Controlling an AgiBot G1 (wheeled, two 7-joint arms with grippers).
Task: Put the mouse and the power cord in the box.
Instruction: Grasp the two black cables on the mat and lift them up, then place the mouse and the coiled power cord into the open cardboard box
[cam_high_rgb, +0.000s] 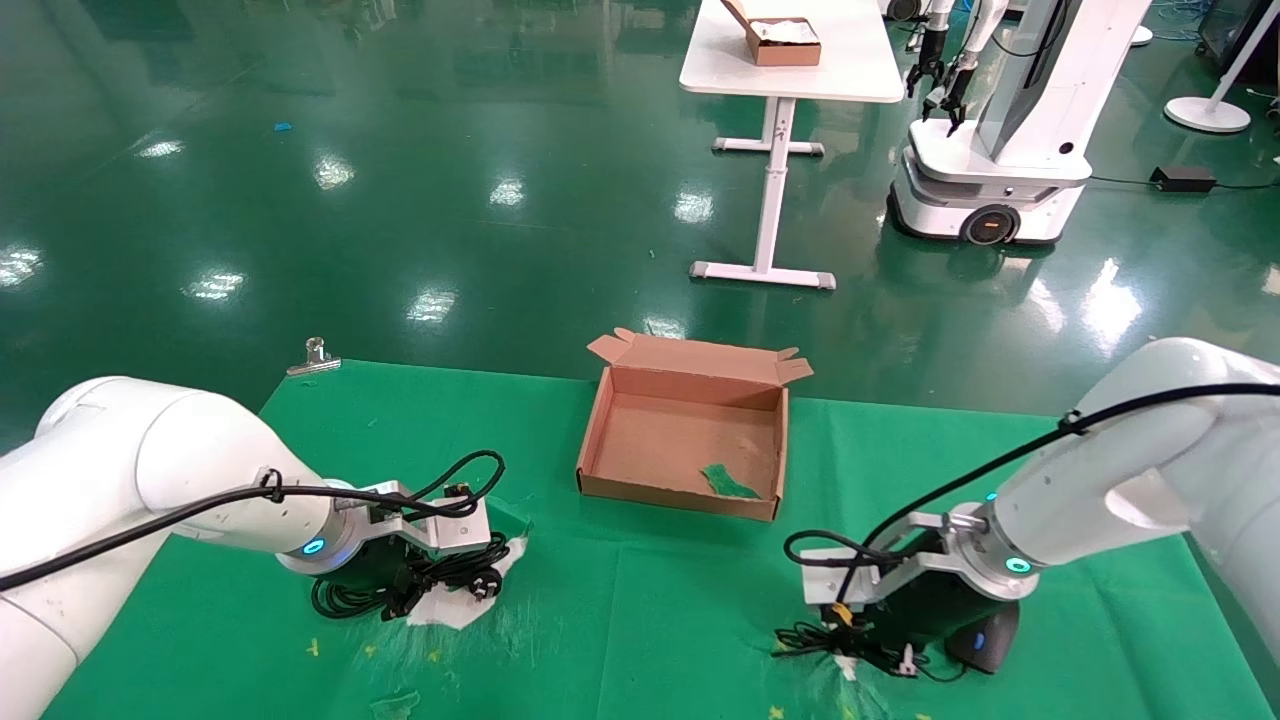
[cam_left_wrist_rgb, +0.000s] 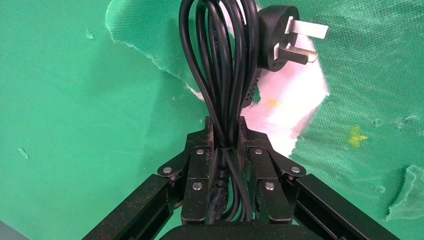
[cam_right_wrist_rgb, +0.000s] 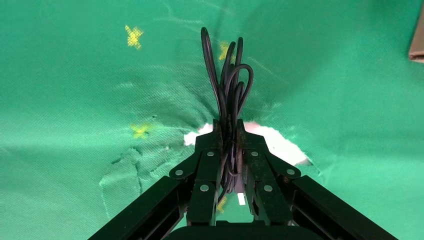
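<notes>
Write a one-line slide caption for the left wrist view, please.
Left gripper shut on the coiled power cord, its pronged plug over torn green cloth.

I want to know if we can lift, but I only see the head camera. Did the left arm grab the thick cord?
Observer: Yes. In the left wrist view, the left gripper has its fingers shut on the power cord, pinching its loops together.
Operator: Where's the plug?
Observer: The plug lies just past the fingers, prongs showing, over a white patch where the green cloth is torn.
Operator: And the right arm?
Observer: The right gripper is shut on the thin cable bundle of the mouse, not on its body.
</notes>
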